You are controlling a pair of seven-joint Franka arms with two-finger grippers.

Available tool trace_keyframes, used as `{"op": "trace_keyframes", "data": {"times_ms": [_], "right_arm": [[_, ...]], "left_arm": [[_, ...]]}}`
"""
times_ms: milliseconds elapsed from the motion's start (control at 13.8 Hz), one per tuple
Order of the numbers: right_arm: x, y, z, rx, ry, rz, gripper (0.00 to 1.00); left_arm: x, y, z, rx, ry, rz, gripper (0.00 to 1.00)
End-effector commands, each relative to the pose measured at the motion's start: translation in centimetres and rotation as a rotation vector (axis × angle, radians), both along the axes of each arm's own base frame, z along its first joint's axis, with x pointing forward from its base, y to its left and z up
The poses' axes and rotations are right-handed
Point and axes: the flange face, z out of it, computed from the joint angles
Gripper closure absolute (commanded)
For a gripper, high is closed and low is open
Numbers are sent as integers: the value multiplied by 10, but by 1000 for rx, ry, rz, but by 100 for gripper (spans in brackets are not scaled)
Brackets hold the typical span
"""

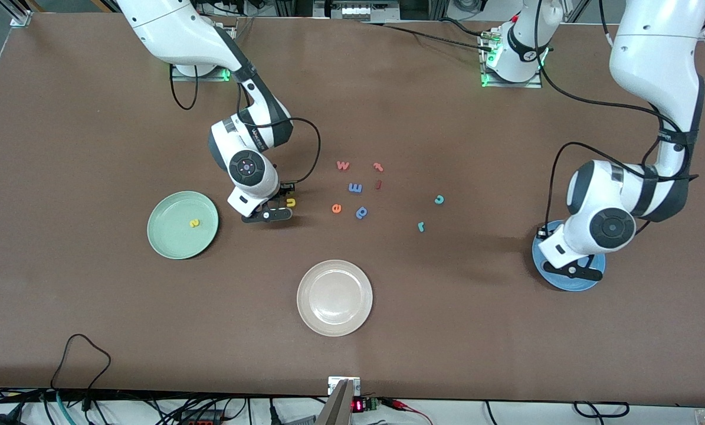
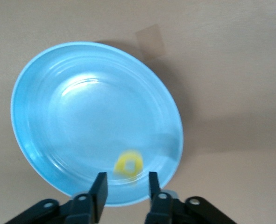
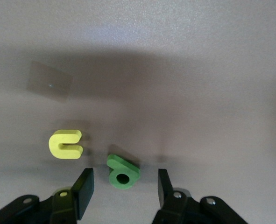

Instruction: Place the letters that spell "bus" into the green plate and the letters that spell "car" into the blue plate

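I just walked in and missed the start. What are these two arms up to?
They are sorting foam letters onto plates. The right gripper is down on the table, jaws open around the green b, the yellow u beside it. The left gripper hangs open over the blue plate, where the yellow a lies. The yellow s is in the green plate.

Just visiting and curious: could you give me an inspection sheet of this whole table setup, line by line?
Surface: brown table, flat.
Job's things: green plate holds a yellow s; blue plate holds a yellow a; yellow u and green b lie on the table beside the green plate; teal c and teal r lie loose mid-table.
Clutter: beige plate; spare letters, among them an orange e and a blue p.
Hands: right hand open, low around the b; left hand open over the blue plate.
Cables: black cable looped at the table's near edge.
Surroundings: cables and connectors beyond the near edge, grey floor at the far left corner.
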Motion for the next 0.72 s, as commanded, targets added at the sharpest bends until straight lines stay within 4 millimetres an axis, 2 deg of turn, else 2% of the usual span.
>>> {"op": "trace_keyframes", "data": {"times_ms": [0,217,289,362,506,651], "right_arm": [[1,2,-5,10,-5,-18,48],[2,3,-19,19,-23,-21,49],[3,3,-19,22,-28,-21,50],[3,3,-20,22,-28,-23,57],[3,3,-20,22,-27,-24,77],[3,2,-15,21,-24,-21,89]], "left_arm": [[2,-32,12,-9,15,-45,0],[-17,-118,33,-36,39,2,0],[-25,-158,37,-48,20,45,0],[-31,-186,39,-67,7,52,0],[-40,-232,24,-152,-34,45,0],[-66,-282,15,-166,-62,149,0]]}}
